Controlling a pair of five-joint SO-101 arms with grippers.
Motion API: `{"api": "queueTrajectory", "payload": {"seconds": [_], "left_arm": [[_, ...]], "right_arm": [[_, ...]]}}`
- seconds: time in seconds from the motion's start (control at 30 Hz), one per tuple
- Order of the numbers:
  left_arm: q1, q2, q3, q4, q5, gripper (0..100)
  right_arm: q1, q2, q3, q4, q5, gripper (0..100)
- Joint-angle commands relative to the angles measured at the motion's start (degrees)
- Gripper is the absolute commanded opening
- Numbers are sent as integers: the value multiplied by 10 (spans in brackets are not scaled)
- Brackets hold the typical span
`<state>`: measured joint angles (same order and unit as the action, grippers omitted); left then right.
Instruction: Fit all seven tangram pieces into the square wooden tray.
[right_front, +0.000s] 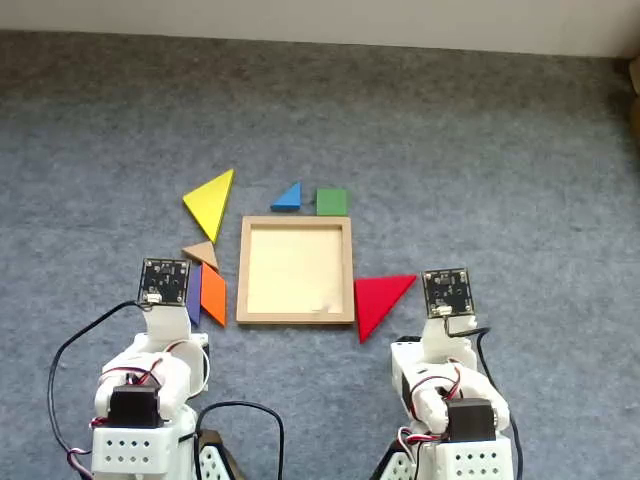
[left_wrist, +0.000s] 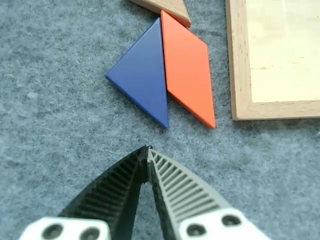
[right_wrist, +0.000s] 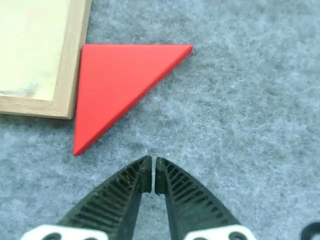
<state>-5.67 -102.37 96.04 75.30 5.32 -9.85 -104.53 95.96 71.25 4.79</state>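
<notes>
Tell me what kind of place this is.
Probably a tabletop robot practice bench: a grey felt-like mat, a square wooden tray beside a red triangle, and the left gripper and right gripper shut above it.

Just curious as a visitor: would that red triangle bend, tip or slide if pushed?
The red triangle looks like a solid slab with crisp edges, so probably stiff. Lying flat, it should not tip. The fuzzy carpet would likely drag on it.
</notes>
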Motion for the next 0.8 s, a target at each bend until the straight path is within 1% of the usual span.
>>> {"api": "queueTrajectory", "payload": {"seconds": [0.0, 0.4, 0.47, 0.53, 0.63, 0.77], "left_arm": [[-8, -7, 11, 3, -4, 7], [-8, -7, 11, 3, -4, 7], [-8, -7, 11, 3, -4, 7], [-8, -7, 11, 3, -4, 7], [-8, -7, 11, 3, -4, 7], [-8, -7, 11, 3, -4, 7]], "right_arm": [[3, -7, 61, 3, 0, 29], [-7, -7, 65, 1, -3, 29], [-11, -7, 63, -9, -4, 29], [-7, -7, 61, -52, 0, 29], [35, -7, 61, -114, 0, 29], [132, -7, 61, -204, -3, 29]]}}
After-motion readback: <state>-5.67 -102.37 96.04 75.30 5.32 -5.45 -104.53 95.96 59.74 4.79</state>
